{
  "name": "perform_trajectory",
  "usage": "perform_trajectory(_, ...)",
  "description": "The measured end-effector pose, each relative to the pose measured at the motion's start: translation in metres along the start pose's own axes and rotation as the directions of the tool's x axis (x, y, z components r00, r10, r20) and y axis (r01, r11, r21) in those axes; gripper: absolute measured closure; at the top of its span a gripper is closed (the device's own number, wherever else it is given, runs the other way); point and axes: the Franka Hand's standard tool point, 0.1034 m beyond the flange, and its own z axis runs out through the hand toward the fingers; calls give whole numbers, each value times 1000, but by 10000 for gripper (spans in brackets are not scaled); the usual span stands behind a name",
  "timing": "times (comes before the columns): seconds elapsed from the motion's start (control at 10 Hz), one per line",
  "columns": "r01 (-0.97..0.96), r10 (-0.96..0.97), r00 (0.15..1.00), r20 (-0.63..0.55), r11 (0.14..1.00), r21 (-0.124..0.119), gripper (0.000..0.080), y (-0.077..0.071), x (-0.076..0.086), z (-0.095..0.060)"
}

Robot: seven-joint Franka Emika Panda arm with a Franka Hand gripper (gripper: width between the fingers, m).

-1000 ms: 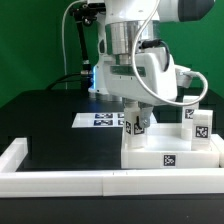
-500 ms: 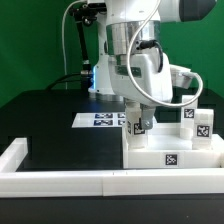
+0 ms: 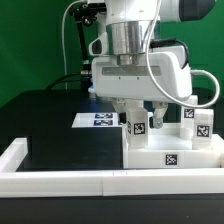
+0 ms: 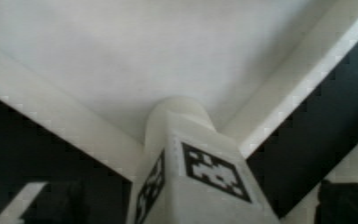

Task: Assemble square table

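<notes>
- Black tabletop (image 3: 60,130) fills the lower left of the exterior frame, bordered along the bottom by a long white rim (image 3: 60,180), with a green wall behind.
- Lying flat on the black surface near the frame's centre is the marker board (image 3: 100,120), partly hidden by the arm.
- At lower right sits the square slab (image 3: 170,150), a white block with a black-white tag on its near edge, touching the rim.
- One leg block (image 3: 137,124) stands upright at the slab's near left corner, a tag on its face.
- Two more leg blocks (image 3: 198,124) stand at the right edge of the frame, on the slab.
- Above the corner leg hangs the tool (image 3: 140,112); its fingers (image 3: 157,112) stand spread on either side of the leg, released, and whether they touch it I cannot tell.
- In the wrist view the tagged leg block (image 4: 190,165) rises against the white slab (image 4: 140,50), blurred, with dark surface showing on both sides.
</notes>
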Motion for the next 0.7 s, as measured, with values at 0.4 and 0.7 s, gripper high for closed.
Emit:
perform_trajectory(0.4, 335, -335, 942, 24, 942, -25, 150, -2, -1, -1)
perform_trajectory(0.7, 496, -495, 868, 25, 868, -21, 150, -3, -1, -2)
